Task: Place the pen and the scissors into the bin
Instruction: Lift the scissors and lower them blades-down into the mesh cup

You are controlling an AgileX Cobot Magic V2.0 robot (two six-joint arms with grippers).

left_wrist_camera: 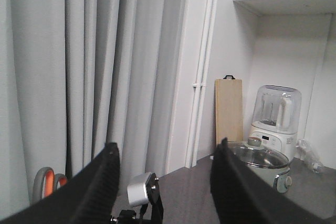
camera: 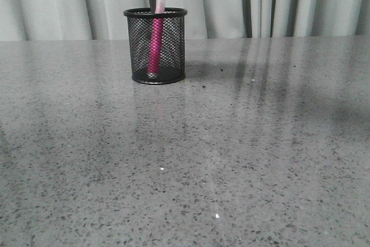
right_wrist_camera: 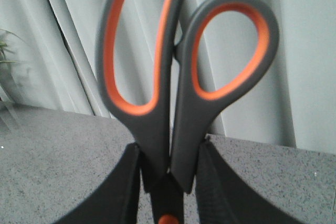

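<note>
Scissors [right_wrist_camera: 176, 103] fill right wrist view, handles up, clamped between right gripper [right_wrist_camera: 169, 182] fingers; front view shows only dark blade tip above bin [camera: 155, 47]. Pen [camera: 155, 36] upright inside bin. Left gripper [left_wrist_camera: 164, 182] jaws wide apart, holding nothing.

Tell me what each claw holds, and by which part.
Right claw grips the scissors just below the handles, near the pivot. Left claw is open, holding nothing.

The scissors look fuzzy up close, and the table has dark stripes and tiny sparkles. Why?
Right wrist view: the large grey scissors with orange-lined handles sit very near the lens, so their edges blur. Front view: soft shadow bands cross the speckled grey table, with small white glints of reflected light and a faint reflection below the black wire-mesh bin.
</note>
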